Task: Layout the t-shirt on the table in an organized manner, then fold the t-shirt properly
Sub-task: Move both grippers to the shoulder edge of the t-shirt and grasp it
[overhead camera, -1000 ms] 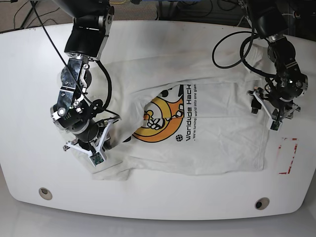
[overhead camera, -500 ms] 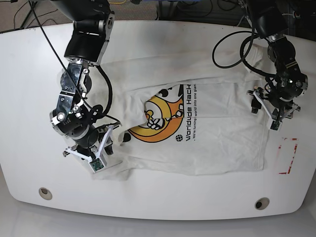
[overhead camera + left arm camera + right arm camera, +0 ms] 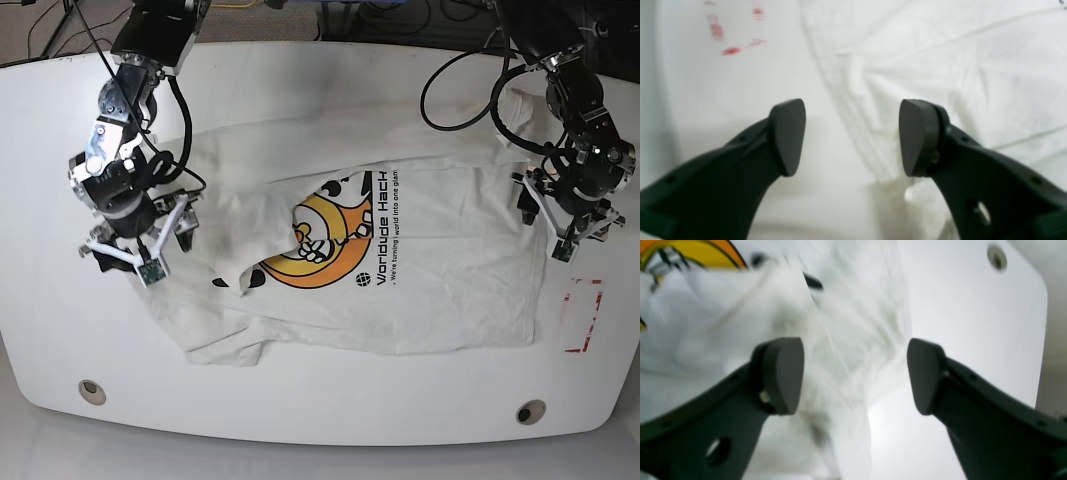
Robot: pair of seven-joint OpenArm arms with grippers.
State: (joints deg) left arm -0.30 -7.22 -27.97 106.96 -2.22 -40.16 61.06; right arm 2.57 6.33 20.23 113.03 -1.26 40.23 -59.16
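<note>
The white t-shirt (image 3: 450, 290) lies spread on the table (image 3: 330, 420), its orange-yellow graphic (image 3: 322, 240) facing up and partly covered by a fold. The near-left corner is bunched. My right gripper (image 3: 125, 262) hangs open at the shirt's left edge, holding nothing. In the right wrist view the open gripper (image 3: 855, 373) sits over blurred, rumpled t-shirt (image 3: 723, 323) cloth. My left gripper (image 3: 548, 226) is open over the shirt's right hem. In the left wrist view this gripper (image 3: 851, 136) straddles the hem of the t-shirt (image 3: 940, 50), with bare table (image 3: 740, 86) on the left.
A red-outlined rectangle mark (image 3: 583, 315) lies just right of the shirt, and it also shows as a red mark (image 3: 730, 50) in the left wrist view. Two metal grommet holes (image 3: 92, 391) (image 3: 530, 412) sit near the front edge. Black cables loop behind both arms.
My right gripper has opened, let go of the shirt's near-left corner and risen away toward the far left. The released cloth settled on the table. The left gripper shifted only slightly.
</note>
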